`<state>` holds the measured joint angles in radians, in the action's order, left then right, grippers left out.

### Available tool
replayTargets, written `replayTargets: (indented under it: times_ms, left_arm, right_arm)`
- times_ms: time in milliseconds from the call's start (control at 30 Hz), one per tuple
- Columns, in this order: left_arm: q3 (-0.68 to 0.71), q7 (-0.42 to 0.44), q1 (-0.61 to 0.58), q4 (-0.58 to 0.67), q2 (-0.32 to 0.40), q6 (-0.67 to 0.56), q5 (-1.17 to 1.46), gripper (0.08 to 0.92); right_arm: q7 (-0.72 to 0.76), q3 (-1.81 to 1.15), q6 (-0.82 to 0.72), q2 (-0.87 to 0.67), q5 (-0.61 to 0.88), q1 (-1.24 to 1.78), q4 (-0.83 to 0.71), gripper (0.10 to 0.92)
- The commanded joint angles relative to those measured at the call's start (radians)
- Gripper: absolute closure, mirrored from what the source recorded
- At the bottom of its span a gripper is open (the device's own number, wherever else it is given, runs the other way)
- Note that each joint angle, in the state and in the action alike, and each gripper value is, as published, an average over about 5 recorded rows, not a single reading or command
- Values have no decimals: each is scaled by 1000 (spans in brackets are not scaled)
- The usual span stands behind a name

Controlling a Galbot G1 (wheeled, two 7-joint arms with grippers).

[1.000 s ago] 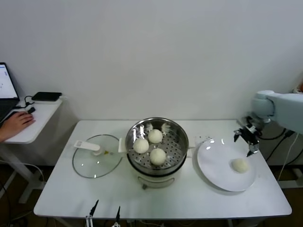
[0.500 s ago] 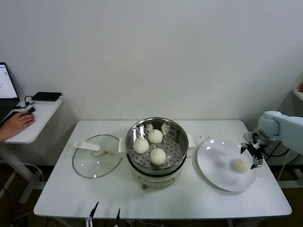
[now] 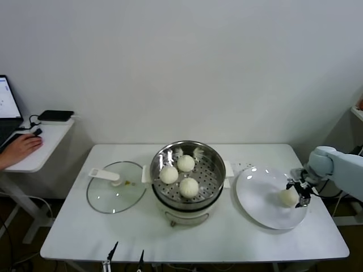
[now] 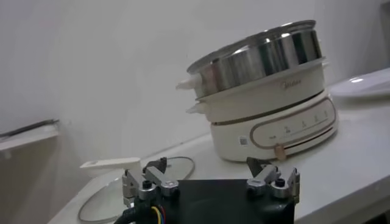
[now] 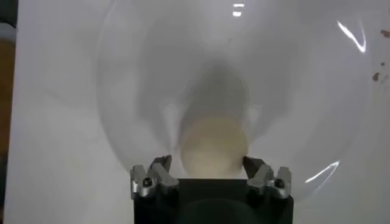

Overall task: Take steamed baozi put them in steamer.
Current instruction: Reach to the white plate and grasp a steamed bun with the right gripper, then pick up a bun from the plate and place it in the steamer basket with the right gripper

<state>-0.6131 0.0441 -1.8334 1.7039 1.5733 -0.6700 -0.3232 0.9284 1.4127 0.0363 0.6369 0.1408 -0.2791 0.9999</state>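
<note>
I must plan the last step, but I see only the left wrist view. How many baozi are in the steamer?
Observer: Three baozi lie on the holed tray of the steamer.
Operator: Where is the fourth one?
Observer: The fourth baozi lies on the plate, to the right of the steamer.
Operator: Is the right pincer near it?
Observer: Yes, the right pincer is down on the plate, right at that baozi.

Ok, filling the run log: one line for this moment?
right gripper: around last baozi on plate | steamer: three baozi inside | left gripper: idle, low by table front
</note>
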Motion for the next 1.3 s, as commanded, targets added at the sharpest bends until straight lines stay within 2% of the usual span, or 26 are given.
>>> replayTargets:
  times_ms: [33, 133, 333, 533, 733, 1000, 1300]
  left_arm:
    - [3, -1, -2, 1, 2, -2, -2, 177]
    - [4, -1, -3, 1, 2, -3, -2, 177]
    - [4, 0, -5, 8, 3, -2, -2, 177]
    - [5, 0, -3, 9, -1, -1, -1, 177]
    - [14, 1, 1, 9, -7, -1, 3, 177]
    - [32, 2, 0, 17, -15, -2, 3, 177]
    - [29, 0, -1, 25, -18, -11, 4, 177]
  right_arm:
    - [-30, -53, 2, -3, -14, 47, -11, 334]
    - [-27, -38, 3, -6, -10, 27, -2, 390]
    - [-16, 80, -7, -22, 44, -115, 75, 410]
    - [-12, 429, -55, 14, 263, -498, 244, 406]
    - [-4, 604, -141, 102, 464, -803, 420, 395]
    - [-50, 556, -273, 230, 667, -961, 593, 386]
    - [-141, 417, -356, 341, 709, -835, 604, 373]
